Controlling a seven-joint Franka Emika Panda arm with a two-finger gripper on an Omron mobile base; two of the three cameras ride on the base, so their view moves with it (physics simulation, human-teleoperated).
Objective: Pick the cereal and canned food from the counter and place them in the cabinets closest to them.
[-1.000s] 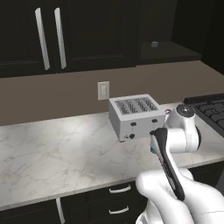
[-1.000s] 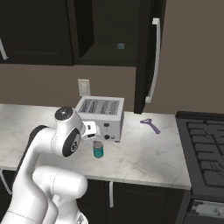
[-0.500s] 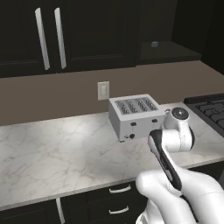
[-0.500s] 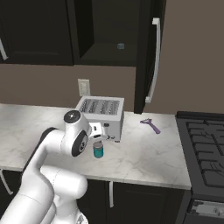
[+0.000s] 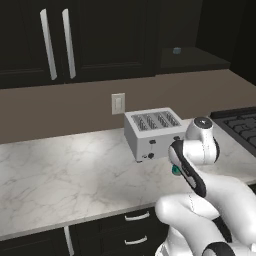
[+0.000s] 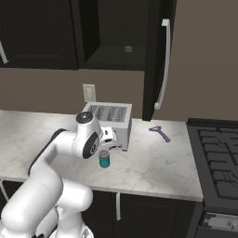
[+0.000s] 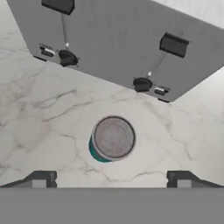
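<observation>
Hovering above the canned food, the gripper has its jaws spread wide, gripping nothing. The can stands upright on the counter, just in front of the toaster. Beyond, an upper cabinet stands open.

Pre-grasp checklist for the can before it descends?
1. Gripper open: ok, fingertips stand wide apart.
2. Canned food centred between the jaws: ok, it sits midway in the hand view.
3. Can upright on the counter: ok.
4. Clearance from the toaster: ok, a strip of counter shows between them, but it stands close behind the can.
5. Jaws down at can height: not ok, the can top lies below the tips.
6. Target cabinet open: ok, the door stands ajar above the counter.
</observation>
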